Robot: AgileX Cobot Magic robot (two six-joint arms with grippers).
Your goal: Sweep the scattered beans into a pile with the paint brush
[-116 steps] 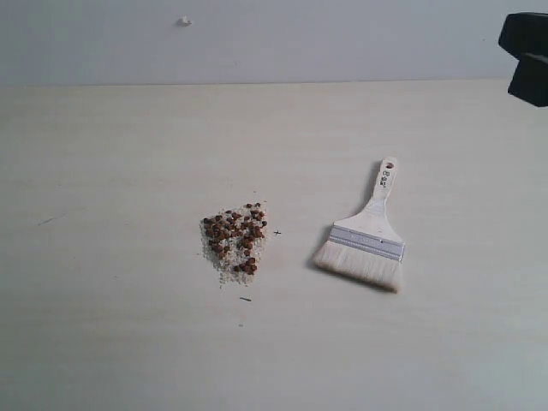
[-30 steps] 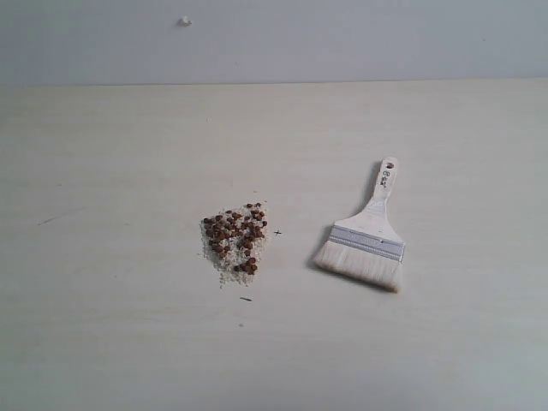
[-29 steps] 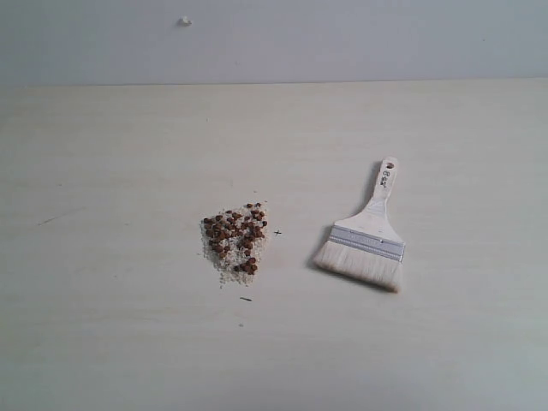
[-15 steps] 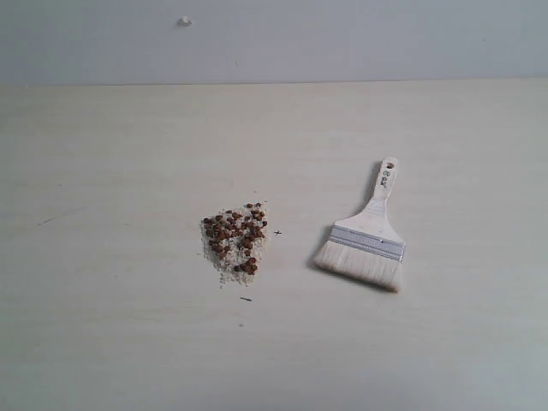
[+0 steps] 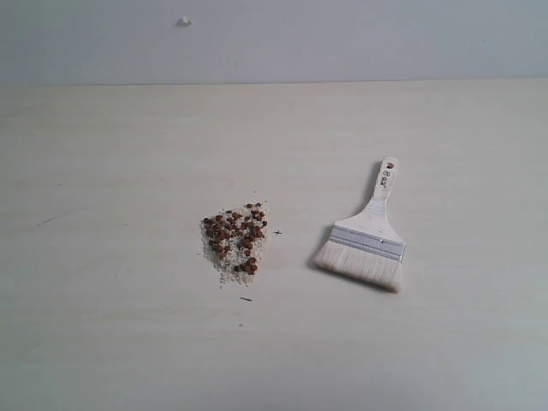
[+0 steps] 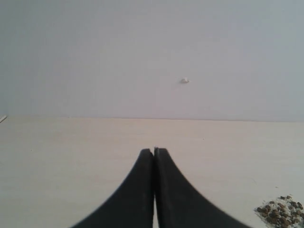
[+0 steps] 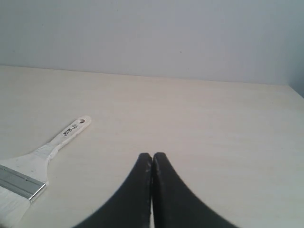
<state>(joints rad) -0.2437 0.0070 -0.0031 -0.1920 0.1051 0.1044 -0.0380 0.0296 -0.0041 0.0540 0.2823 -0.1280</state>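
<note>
Reddish-brown beans (image 5: pixel 235 235) lie gathered with pale crumbs in one compact pile on the pale table (image 5: pixel 128 154), left of centre. The pile's edge also shows in the left wrist view as beans (image 6: pixel 280 213). The paint brush (image 5: pixel 366 235) lies flat to the right of the pile, its cream bristles toward the front and its handle pointing away. Its handle and ferrule show in the right wrist view as the paint brush (image 7: pixel 42 156). Neither arm appears in the exterior view. My left gripper (image 6: pixel 154 151) is shut and empty above bare table. My right gripper (image 7: pixel 152 156) is shut and empty, high above the table.
A small white blob (image 5: pixel 184 20) sticks to the grey wall behind the table. A short dark speck (image 5: pixel 246 299) lies in front of the pile, and a faint scratch mark (image 5: pixel 51 219) crosses the table at the left.
About four seconds ago a black arm part showed at the exterior view's top right corner; it has left the view. Over the last second nothing has moved.
</note>
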